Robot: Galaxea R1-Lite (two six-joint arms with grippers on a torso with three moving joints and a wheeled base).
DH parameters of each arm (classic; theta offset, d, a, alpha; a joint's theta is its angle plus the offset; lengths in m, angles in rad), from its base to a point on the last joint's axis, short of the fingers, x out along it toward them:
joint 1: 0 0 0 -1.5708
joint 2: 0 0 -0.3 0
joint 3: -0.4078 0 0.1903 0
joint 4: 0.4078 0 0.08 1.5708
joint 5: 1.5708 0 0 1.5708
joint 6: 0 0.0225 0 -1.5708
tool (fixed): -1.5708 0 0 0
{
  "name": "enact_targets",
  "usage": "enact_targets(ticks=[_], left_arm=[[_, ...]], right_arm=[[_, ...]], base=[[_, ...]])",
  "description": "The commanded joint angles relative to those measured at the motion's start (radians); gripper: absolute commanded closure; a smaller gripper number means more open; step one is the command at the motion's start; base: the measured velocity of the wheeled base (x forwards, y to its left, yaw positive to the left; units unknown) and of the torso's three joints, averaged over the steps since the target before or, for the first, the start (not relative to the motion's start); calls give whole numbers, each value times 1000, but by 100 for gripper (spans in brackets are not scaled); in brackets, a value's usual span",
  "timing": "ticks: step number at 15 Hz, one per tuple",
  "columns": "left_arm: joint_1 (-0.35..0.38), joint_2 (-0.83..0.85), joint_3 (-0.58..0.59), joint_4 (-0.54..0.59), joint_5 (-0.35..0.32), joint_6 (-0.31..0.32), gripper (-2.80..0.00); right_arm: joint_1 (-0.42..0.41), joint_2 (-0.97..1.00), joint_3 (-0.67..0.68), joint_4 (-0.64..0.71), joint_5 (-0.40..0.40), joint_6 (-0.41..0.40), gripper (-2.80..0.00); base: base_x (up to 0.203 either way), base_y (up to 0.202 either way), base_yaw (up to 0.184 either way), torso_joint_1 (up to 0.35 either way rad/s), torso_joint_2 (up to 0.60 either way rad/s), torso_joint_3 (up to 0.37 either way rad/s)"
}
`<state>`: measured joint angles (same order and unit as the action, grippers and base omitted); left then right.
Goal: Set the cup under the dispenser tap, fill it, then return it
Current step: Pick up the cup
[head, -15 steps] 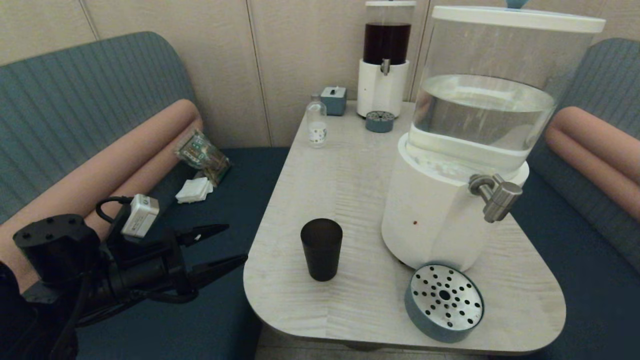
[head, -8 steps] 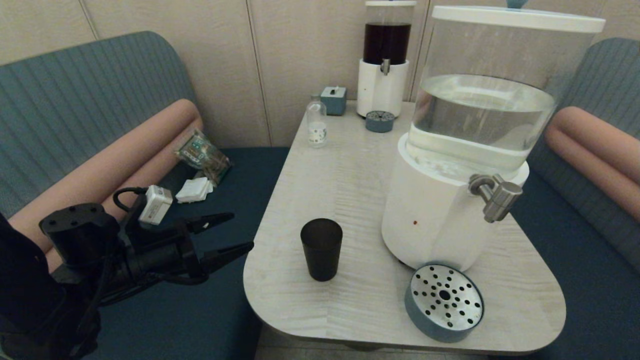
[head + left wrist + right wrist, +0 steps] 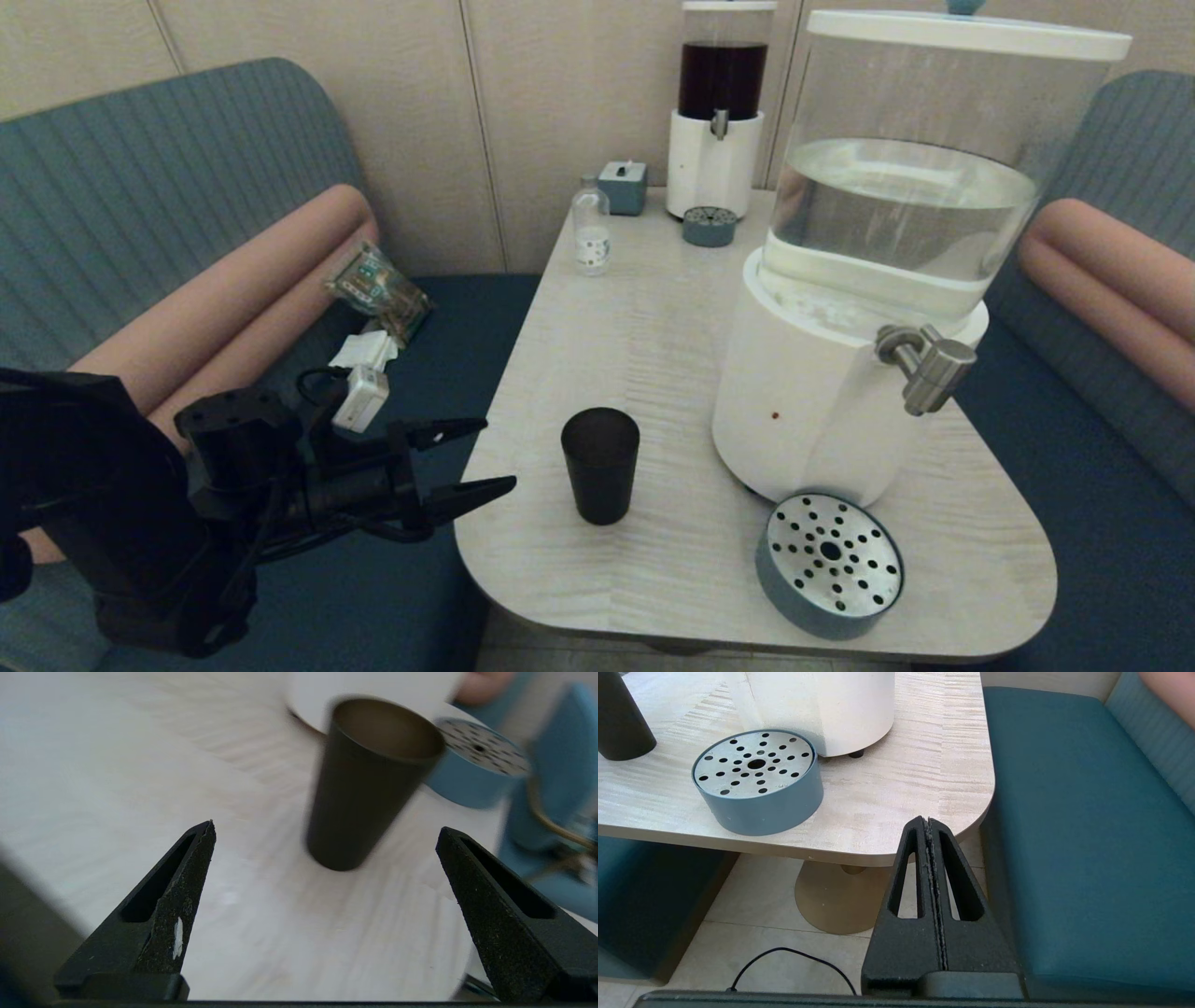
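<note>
The cup (image 3: 600, 465), a dark tapered tumbler, stands upright and empty on the pale table (image 3: 653, 308), left of the big water dispenser (image 3: 868, 280). The dispenser tap (image 3: 924, 367) is a brushed-silver spigot jutting from its white base, with the round perforated drip tray (image 3: 829, 565) on the table below it. My left gripper (image 3: 499, 455) is open at the table's left edge, a short way left of the cup and apart from it. In the left wrist view the cup (image 3: 369, 784) stands ahead of the open left gripper (image 3: 325, 830). My right gripper (image 3: 928, 822) is shut, below the table's near right corner.
At the table's back stand a smaller dark-liquid dispenser (image 3: 719, 112), a small drip tray (image 3: 709, 226), a clear labelled bottle (image 3: 591, 229) and a blue-grey box (image 3: 623, 187). Teal benches flank the table; packets (image 3: 378, 291) lie on the left seat.
My left arm has moved right and forward from over the left bench, bringing the open gripper to the table's left edge close to the cup. The cup has not moved.
</note>
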<state>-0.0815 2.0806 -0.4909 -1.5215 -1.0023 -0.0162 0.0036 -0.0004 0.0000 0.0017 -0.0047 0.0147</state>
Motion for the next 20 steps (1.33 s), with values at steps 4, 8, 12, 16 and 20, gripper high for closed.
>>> enact_targets(ticks=[4,8,12,16,20], left_arm=[[-34,107,-81,-9,-35,3,-280],[-82,179,-147,-9,-39,2,-280],[-155,244,-232,-9,-34,-7,-280],[-215,248,-276,-9,-24,-20,-280],[-239,267,-323,-9,5,-30,-280]], right_arm=[[1,0,0,0,0,1,0],[1,0,0,0,0,-1,0],[1,0,0,0,0,1,0],[-1,0,0,0,0,0,0],[0,0,0,0,0,0,0]], base=[[0,0,0,0,0,0],[0,0,0,0,0,0],[0,0,0,0,0,0],[0,0,0,0,0,0],[0,0,0,0,0,0]])
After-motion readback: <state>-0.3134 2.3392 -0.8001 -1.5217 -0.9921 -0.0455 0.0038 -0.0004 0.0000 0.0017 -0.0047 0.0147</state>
